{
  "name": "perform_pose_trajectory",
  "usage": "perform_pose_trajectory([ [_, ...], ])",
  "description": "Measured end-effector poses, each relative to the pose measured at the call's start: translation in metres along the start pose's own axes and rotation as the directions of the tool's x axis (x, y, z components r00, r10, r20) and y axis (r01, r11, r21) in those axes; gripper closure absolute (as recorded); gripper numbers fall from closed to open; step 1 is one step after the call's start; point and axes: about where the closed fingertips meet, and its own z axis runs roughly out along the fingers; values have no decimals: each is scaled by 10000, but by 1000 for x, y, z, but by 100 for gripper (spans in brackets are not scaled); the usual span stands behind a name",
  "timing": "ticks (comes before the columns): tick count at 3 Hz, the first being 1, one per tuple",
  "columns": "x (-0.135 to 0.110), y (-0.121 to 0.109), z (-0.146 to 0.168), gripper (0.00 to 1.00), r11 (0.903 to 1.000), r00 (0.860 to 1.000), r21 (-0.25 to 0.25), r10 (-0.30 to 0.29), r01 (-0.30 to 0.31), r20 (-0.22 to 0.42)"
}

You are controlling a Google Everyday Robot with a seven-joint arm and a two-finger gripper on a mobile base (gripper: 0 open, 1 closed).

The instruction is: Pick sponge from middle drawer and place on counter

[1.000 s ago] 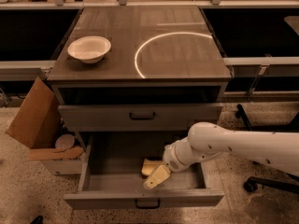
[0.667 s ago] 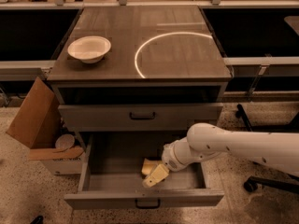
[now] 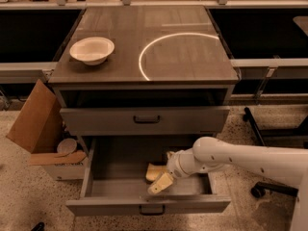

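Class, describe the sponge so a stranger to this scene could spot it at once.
Find the dark glossy counter, then look down to the pulled-out middle drawer. On its floor, right of centre, lies the sponge: a small pale-yellow pad, unlike the cream gripper just in front, which is joined to the white arm.

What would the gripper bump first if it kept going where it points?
The gripper sits in the open drawer beside the sponge, pointing down; probably the drawer's floor first, though depth is unclear.
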Motion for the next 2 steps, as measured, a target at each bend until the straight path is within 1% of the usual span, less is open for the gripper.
perform_pose_trajectory([
  [1, 11, -15, 23, 0, 9998, 9999, 183, -116, 114, 75],
  [2, 15, -31, 32, 0, 9985, 9988, 506, -210, 187, 434],
])
